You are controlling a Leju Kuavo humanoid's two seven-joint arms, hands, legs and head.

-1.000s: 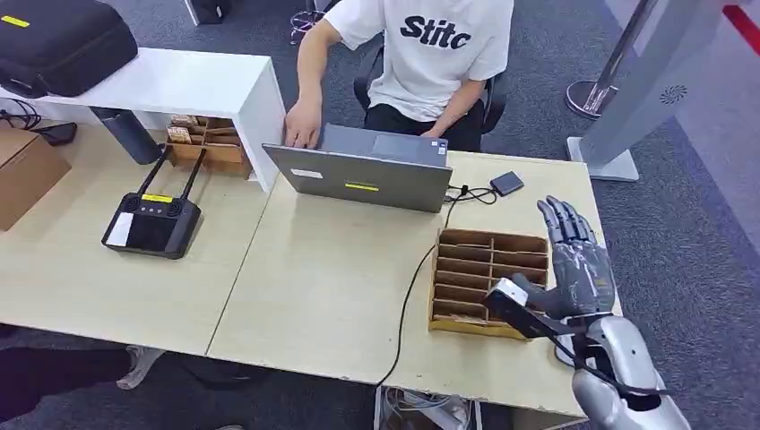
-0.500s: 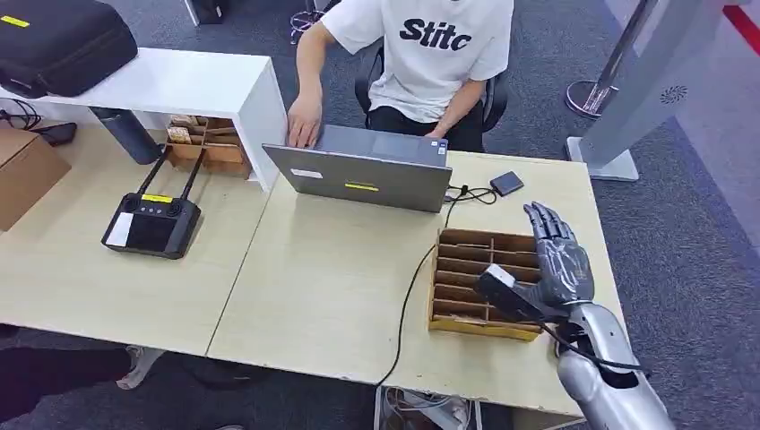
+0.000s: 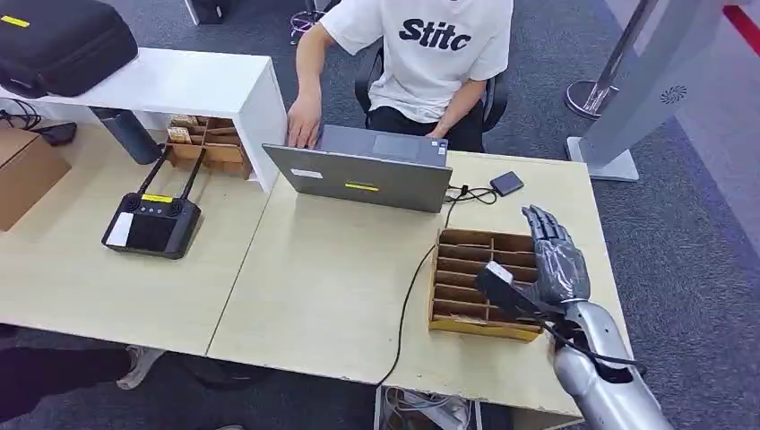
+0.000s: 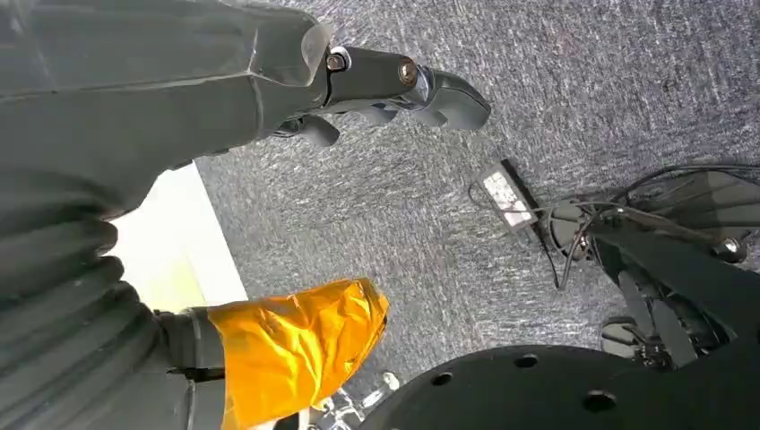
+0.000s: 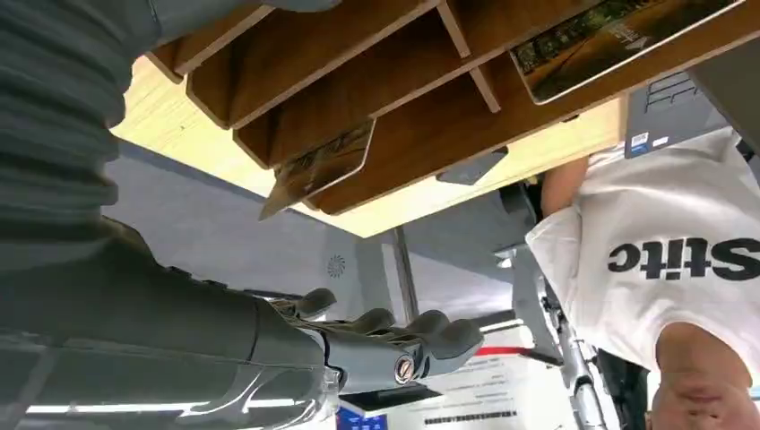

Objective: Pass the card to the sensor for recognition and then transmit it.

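I have the bench [image 3: 323, 287] in front of me, with a person at a laptop [image 3: 358, 177] on the far side and the wooden card organiser [image 3: 475, 282] on my right-hand end. My right hand [image 3: 556, 260] hangs over the organiser's right edge, fingers [image 3: 542, 226] stretched out flat and apart, holding nothing. My left hand [image 4: 394, 81] hangs down over the carpet beside the bench, and its fingers hold nothing that I can see.

The step in hand, as I judge it, is reaching into the organiser for a card. To do it well I would bring the hand down slowly, line the thumb and one finger either side of a card's exposed edge, and pinch only that card without pushing on the thin dividers, since the organiser looks light enough to slide on the bench.

From the right wrist view, one card [image 5: 318, 166] leans tilted in a compartment near the organiser's outer edge, one corner poking past the rim. A second card [image 5: 618, 40] lies in a compartment further along. The leaning card is the nearer to my fingers [image 5: 421, 336], but they are apart from it, out beyond the organiser's side, not yet touching anything.
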